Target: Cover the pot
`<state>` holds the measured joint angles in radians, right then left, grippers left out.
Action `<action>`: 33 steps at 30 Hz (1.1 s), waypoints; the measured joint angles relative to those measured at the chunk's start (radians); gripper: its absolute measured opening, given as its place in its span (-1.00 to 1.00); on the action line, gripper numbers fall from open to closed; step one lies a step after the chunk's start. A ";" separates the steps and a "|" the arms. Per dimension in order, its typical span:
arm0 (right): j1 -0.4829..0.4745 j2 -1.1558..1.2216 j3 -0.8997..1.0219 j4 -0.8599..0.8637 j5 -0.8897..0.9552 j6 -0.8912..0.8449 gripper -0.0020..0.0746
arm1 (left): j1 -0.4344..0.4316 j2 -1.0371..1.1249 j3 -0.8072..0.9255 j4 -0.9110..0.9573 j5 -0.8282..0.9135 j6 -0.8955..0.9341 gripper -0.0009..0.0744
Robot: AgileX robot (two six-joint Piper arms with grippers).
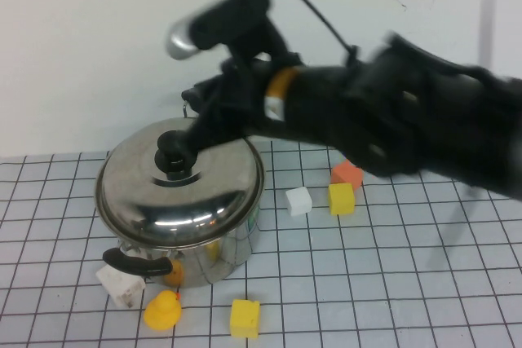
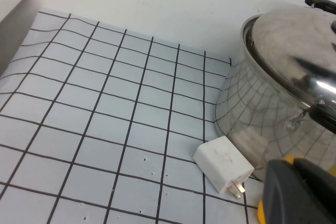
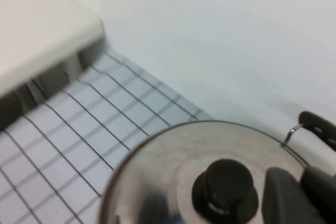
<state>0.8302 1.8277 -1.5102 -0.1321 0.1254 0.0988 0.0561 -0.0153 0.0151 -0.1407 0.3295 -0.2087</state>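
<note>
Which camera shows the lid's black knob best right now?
The high view: the knob sits mostly visible atop the lid, right gripper beside it. The right wrist view shows it close but blurred; the left wrist view clips it at the edge.

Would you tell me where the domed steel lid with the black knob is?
In the high view, the lid sits on the pot, left of centre, right gripper at its knob.

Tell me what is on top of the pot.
A domed steel lid with a black knob covers the pot; the right end effector is beside the knob. The inside is hidden.
</note>
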 joint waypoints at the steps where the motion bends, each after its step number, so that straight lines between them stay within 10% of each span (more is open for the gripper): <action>1: 0.000 -0.041 0.062 0.000 -0.048 0.004 -0.82 | 0.000 0.000 0.000 0.000 0.000 0.000 -0.98; 8: 0.000 -0.373 0.457 -0.002 -0.235 0.011 -0.95 | 0.000 0.000 0.000 0.000 0.000 0.000 -0.98; 27: -0.020 -1.154 0.955 -0.244 0.179 -0.018 -0.95 | 0.000 0.000 0.000 0.000 0.000 0.000 -0.98; 33: -0.152 -1.343 1.144 -0.031 0.172 -0.166 -0.95 | 0.000 0.000 0.000 0.000 0.000 0.000 -0.98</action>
<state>0.6785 0.4849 -0.3659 -0.1628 0.2977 -0.0671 0.0561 -0.0153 0.0151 -0.1407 0.3295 -0.2087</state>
